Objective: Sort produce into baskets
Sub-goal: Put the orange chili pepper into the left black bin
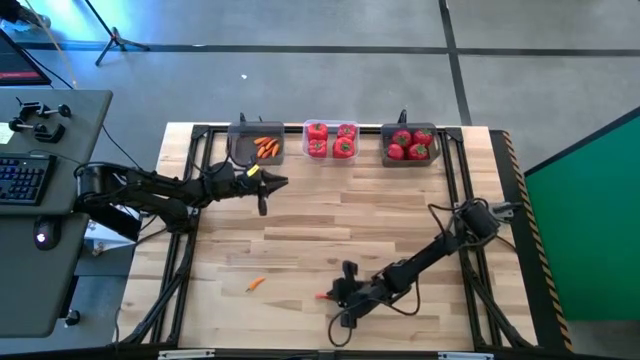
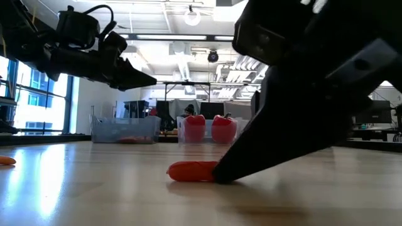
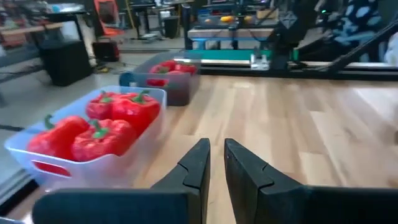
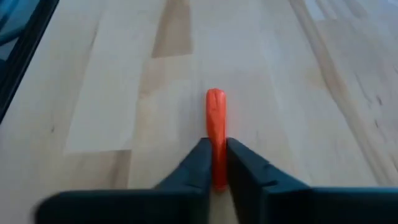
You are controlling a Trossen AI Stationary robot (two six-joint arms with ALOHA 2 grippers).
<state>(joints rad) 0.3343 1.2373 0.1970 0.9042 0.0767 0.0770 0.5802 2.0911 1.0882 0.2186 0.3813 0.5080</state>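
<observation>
A small orange carrot piece (image 4: 215, 112) lies on the wooden table near its front edge, and my right gripper (image 4: 215, 149) is shut on it; the low view shows the carrot piece (image 2: 188, 171) flat on the wood. A second carrot piece (image 1: 256, 284) lies loose to its left. At the far edge stand three baskets: a dark one with carrots (image 1: 256, 146), a clear one with red peppers (image 1: 331, 140) and a dark one with tomatoes (image 1: 409, 145). My left gripper (image 3: 212, 168) hovers shut above the table beside the carrot basket, holding nothing. My right gripper pinches the carrot piece's near end (image 4: 216, 140) between its two fingers. The fingers slant down from the table's right side and lie along the piece. The carrot piece rests on the table, its free end (image 4: 215, 94) pointing away from the gripper.
Bare wood lies between the baskets and the front edge. A black frame runs round the table's rim (image 1: 200, 135). A desk with a keyboard (image 1: 22, 180) stands left of the table.
</observation>
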